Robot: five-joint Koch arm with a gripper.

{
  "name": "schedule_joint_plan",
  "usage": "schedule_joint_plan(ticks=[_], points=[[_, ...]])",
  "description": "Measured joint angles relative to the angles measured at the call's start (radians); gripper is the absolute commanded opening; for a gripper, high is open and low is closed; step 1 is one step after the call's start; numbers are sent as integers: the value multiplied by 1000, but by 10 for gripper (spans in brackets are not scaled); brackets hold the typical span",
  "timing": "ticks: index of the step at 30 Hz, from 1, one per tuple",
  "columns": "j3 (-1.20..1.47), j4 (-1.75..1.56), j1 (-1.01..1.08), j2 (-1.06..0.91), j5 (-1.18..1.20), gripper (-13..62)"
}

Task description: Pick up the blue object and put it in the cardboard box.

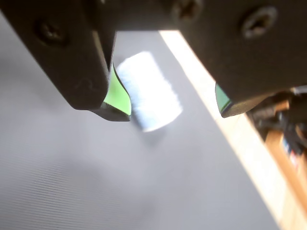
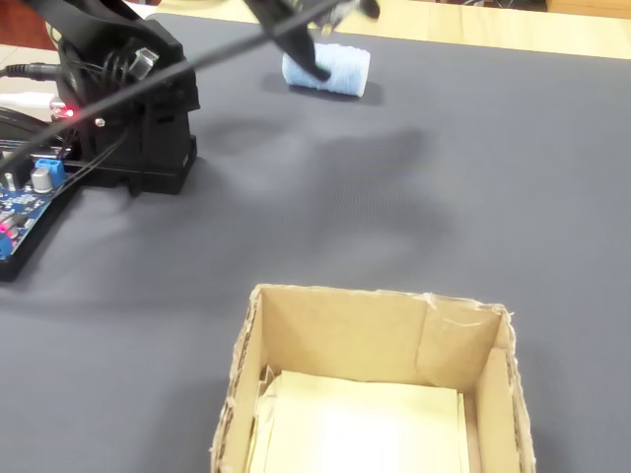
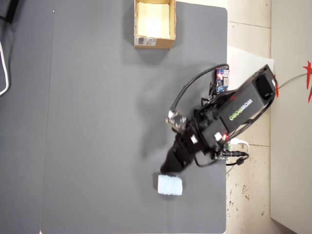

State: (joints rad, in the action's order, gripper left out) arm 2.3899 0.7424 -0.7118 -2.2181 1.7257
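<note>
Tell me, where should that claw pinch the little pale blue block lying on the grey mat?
Probably across its short width, coming down from above. The blue object lies flat and longer one way, and the open gripper already hangs over it, one jaw beside a long side, so closing would likely squeeze the soft ribbed sides.

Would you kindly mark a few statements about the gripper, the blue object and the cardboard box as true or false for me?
1. The blue object lies on the grey mat, outside the cardboard box. True.
2. The gripper is shut on the blue object. False: in the wrist view its jaws stand apart, and the object sits between them on the mat, near one jaw.
3. The cardboard box holds the blue object. False: in the fixed view only its pale cream interior shows.
4. In the overhead view the box and the blue object lie near opposite ends of the mat. True.
5. The box lies on its side. False: it stands with its opening upward.
</note>
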Motion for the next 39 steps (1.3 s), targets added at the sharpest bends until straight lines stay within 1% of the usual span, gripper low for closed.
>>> schedule_joint_plan(ticks=[5,7,8,13,20,26,30,36,37,39], points=[[-71,58,-67,77,87,337],[-98,84,-133,146,196,337],[-97,84,-135,147,198,337],[-153,120,-215,261,350,337],[-209,132,-278,407,359,337],[-210,132,-281,499,360,337],[-242,118,-281,600,360,337],[-258,87,-281,667,362,329],[-261,89,-281,676,362,321],[-282,94,-278,698,357,265]])
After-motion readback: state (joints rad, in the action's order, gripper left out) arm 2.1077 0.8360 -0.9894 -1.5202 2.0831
